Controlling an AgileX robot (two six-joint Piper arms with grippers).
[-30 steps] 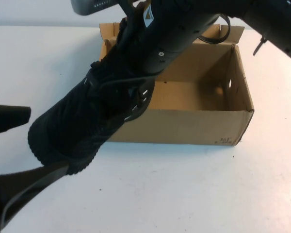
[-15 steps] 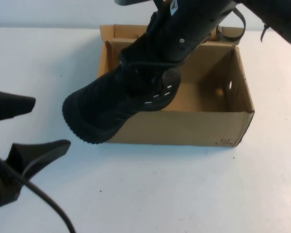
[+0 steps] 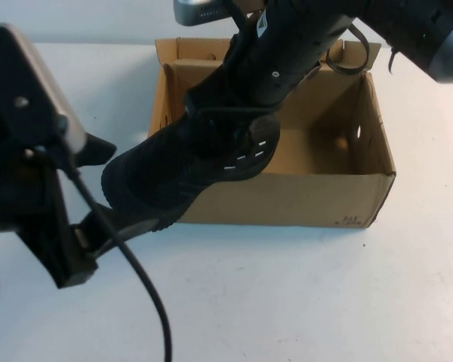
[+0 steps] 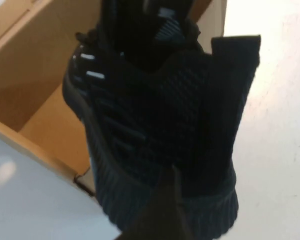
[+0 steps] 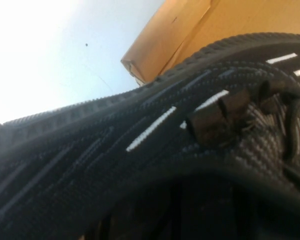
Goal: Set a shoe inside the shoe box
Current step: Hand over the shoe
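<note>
Left claw point(image 3: 98, 185) newly lower, agape astride knit shoe's point(image 3: 174, 170) heel — right claw point(image 3: 234, 121) gripping upper over cardboard shoe box point(image 3: 287, 200)

Black shoe point(image 3: 174, 170), white dash marks; brown cardboard shoe box point(image 3: 287, 200); white table point(image 3: 325, 294).

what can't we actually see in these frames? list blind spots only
- Right end effector: buried in the shoe in the high view; its own arm covers the grip.
- Left end effector: at the shoe's heel; contact unclear in the left wrist view.
- Shoe box: left interior hidden behind the shoe; back flap cut off by the right arm.
- Shoe's gripped part: hidden under the right arm.
</note>
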